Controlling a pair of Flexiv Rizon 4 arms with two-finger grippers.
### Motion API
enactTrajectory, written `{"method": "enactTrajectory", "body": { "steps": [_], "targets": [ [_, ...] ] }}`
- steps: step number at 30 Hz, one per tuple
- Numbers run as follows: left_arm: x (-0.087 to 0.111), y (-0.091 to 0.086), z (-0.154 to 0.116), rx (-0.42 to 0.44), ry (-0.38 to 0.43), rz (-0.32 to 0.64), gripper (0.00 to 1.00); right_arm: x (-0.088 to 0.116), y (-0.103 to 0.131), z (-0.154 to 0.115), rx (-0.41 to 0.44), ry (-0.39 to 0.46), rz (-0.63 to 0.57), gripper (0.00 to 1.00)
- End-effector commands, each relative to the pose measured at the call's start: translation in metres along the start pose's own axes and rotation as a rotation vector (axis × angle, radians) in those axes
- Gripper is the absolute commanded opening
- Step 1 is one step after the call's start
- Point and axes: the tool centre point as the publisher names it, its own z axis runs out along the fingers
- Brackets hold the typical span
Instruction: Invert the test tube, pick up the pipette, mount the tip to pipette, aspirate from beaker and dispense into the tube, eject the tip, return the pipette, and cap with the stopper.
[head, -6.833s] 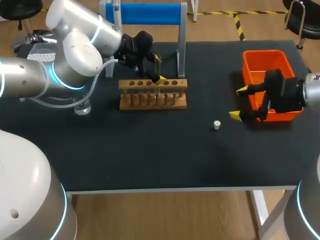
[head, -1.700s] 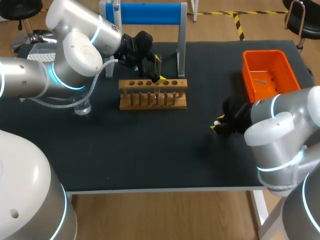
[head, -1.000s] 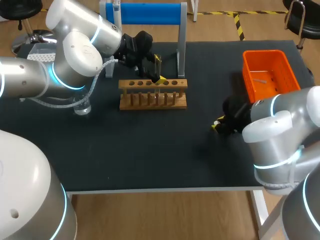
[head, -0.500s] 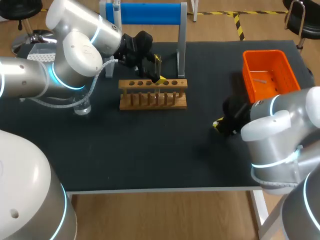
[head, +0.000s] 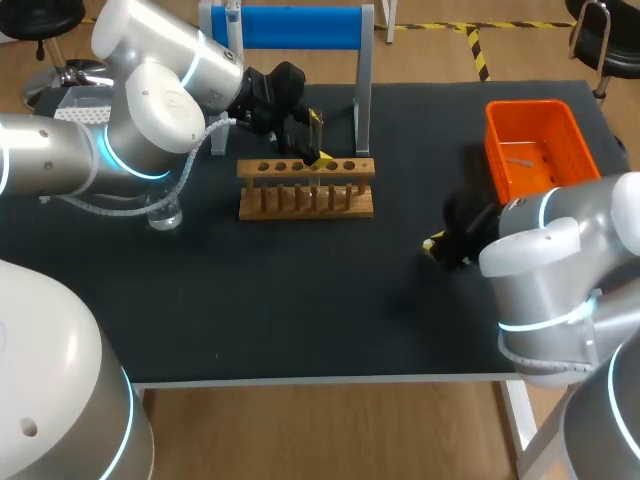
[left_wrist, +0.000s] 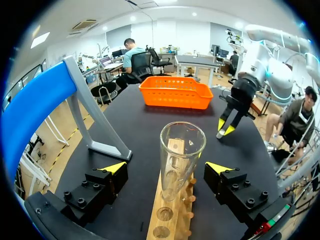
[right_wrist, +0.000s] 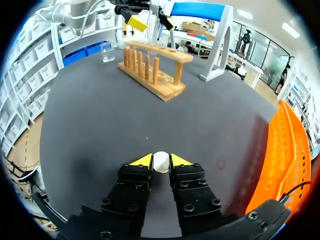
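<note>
So this looked like the home stretch to me. The right claw (right_wrist: 161, 165) was pinched narrow on the little white stopper (right_wrist: 160, 160), both fingers touching it from either side, low down at the bench (head: 300, 300) near the orange basket (head: 535, 150) (couldn't tell if it was off the surface yet). Over at the wooden rack (head: 305, 187), the test tube (left_wrist: 181, 150) stood mouth up in one of the holes, and the left claw (left_wrist: 167, 168) sat wide around it, a finger on each side but neither touching the glass. I couldn't make out any liquid in the tube. What I took for the pipette (head: 232, 14) hung at the corner of the blue stand (head: 290, 28), and a small pale bit lay in the basket, maybe the ejected tip. My read: inverting, pipetting and putting the pipette back were done, and what was left was carrying the stopper across to the rack and pressing it into the tube's mouth.
</note>
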Motion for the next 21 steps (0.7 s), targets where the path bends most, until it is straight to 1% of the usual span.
{"method": "enactTrajectory", "body": {
  "steps": [1, 6, 9, 11, 15, 19, 21],
  "targets": [
    [0.0, 0.0, -0.001, -0.003, 0.002, -0.001, 1.0, -0.002, 0.011, -0.023, -0.028, 0.033, -0.003, 0.0],
    [0.0, 0.0, -0.001, -0.003, 0.002, -0.001, 1.0, -0.011, 0.043, -0.056, -0.086, 0.088, -0.009, 0.0],
    [0.0, 0.0, -0.001, -0.003, 0.002, -0.001, 1.0, -0.016, 0.063, -0.076, -0.107, 0.112, -0.047, 0.0],
    [0.0, 0.0, -0.001, -0.003, 0.002, -0.001, 1.0, -0.017, 0.079, -0.092, -0.126, 0.144, -0.064, 0.0],
    [0.0, 0.0, -0.001, -0.003, 0.002, -0.001, 1.0, -0.014, 0.111, -0.121, -0.153, 0.19, -0.126, 0.0],
    [0.0, 0.0, -0.001, -0.003, 0.002, -0.001, 1.0, -0.005, 0.139, -0.148, -0.181, 0.228, -0.178, 0.0],
    [0.0, 0.0, -0.001, -0.003, 0.002, -0.001, 1.0, -0.005, 0.139, -0.148, -0.181, 0.228, -0.178, 0.0]
  ]
}}
